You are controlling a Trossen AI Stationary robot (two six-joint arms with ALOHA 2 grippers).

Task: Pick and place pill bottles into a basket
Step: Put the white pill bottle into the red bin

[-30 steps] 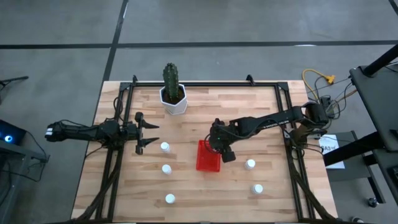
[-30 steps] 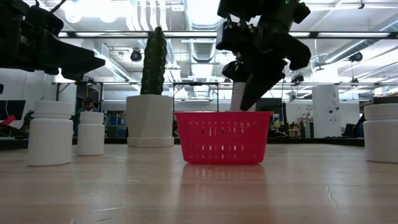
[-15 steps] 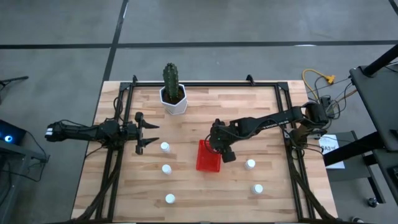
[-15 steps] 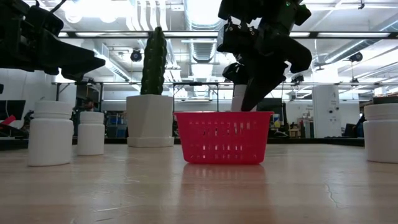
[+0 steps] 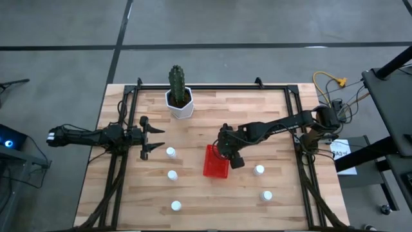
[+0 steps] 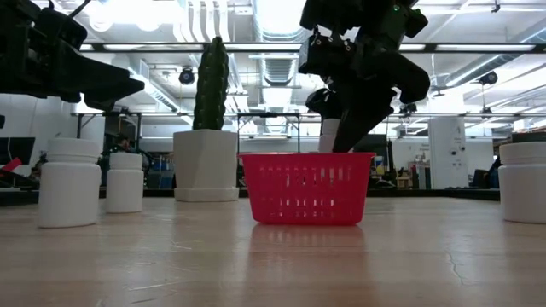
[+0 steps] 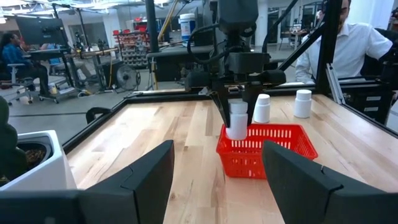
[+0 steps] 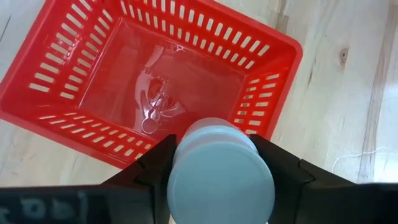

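Observation:
My right gripper (image 5: pixel 226 154) is shut on a white pill bottle (image 8: pixel 221 180) and hangs over the far end of the red basket (image 5: pixel 215 163). The left wrist view shows the bottle (image 7: pixel 236 124) at the basket's rim (image 7: pixel 267 132). The basket's inside (image 8: pixel 161 93) holds nothing. Several other white bottles stand upright on the table, to the basket's left (image 5: pixel 170 152) (image 5: pixel 172 174) (image 5: pixel 176 205) and right (image 5: pixel 259 170) (image 5: pixel 266 195). My left gripper (image 5: pixel 154 138) is open and empty at the table's left, above the wood. My right gripper pinches the bottle by two opposite sides of its body (image 8: pixel 177 165) between its two fingers (image 8: pixel 155 167). The fingers come from above, pointing down. The bottle is upright with its cap up, lifted clear, its lower end about level with the basket's rim (image 6: pixel 307 156).
A white hexagonal pot with a green cactus (image 5: pixel 179 96) stands at the far left of the table. Black rails (image 5: pixel 116 174) run along the left and right sides. A person in a white shirt (image 7: pixel 348 43) sits beyond the table.
My right gripper has held nearly still with the bottle, staying over the basket's far end. The bottle has stayed upright.

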